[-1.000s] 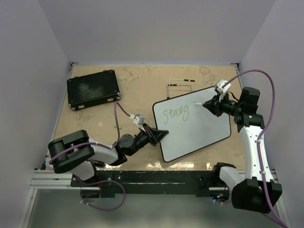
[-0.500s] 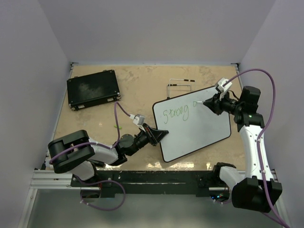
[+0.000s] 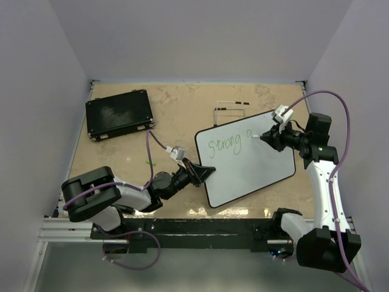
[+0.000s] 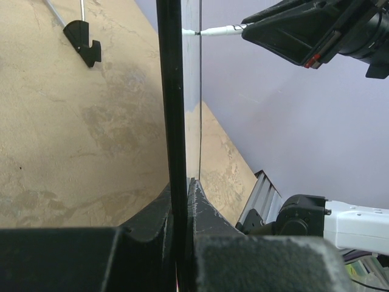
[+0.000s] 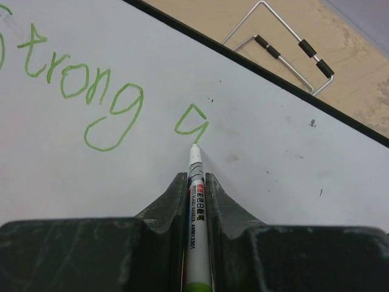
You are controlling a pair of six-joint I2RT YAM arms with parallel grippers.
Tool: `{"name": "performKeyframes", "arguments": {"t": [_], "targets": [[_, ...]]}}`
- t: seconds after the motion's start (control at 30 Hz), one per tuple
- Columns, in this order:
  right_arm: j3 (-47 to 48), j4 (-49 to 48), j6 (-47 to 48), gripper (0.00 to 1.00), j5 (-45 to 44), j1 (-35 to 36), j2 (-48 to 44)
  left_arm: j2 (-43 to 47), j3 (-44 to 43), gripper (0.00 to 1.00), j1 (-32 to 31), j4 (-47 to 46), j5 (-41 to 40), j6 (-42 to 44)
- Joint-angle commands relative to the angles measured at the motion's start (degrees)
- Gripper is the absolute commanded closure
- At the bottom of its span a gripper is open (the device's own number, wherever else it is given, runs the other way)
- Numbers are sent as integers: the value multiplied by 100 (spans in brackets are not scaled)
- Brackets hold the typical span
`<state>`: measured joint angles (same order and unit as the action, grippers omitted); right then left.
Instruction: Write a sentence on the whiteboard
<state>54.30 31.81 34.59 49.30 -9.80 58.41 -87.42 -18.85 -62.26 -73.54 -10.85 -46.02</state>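
The sentence is being shown only in part. One green word, "Strong", and one open loop of a further letter are being seen on the whiteboard. The word is lying beyond and to the left of the right fingers, and the loop is lying just ahead of the pen tip. The word's first letter is being cut off by the left edge of the right wrist view.

One marker is being clenched between the two fingers of the right gripper, with its nib touching the board at the tail of the loop. Its rear end is being hidden between the finger bases, and the small print on its barrel is too fine to be read.

The board's black rim is being pinched between the two fingers of the left gripper. In the left wrist view the board is being seen edge-on, so its writing face is being hidden there. The board is not lying flat but is being held up.

One wire stand with four black sleeves is being seen beyond the board's far rim, ahead and to the right of the right fingers. One black case is lying well apart from the left fingers. One small green bit near the left arm is too small to be made out.

Everything is being carried by a mottled beige table, which is being enclosed by pale lilac walls.
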Motion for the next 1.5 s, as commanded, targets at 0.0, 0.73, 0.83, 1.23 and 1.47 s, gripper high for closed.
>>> {"name": "performKeyframes", "arguments": {"t": [0.0,0.73,0.83,1.23,1.47], "targets": [[45,387,303,100,-262,13,-154,-47,4,100,-32,-64,277,770],[327,-404,-418,100,-25,5,118,-100,-48,100,-32,-55,329,779],[283,-552,-540,100,-218,5,74,-91,-40,100,-32,-55,321,779],[203,-932,-797,100,-652,5,-154,-91,-4,100,-32,-82,329,770],[265,-975,-822,100,-175,5,-313,-83,-4,100,-32,-82,321,770]]}}
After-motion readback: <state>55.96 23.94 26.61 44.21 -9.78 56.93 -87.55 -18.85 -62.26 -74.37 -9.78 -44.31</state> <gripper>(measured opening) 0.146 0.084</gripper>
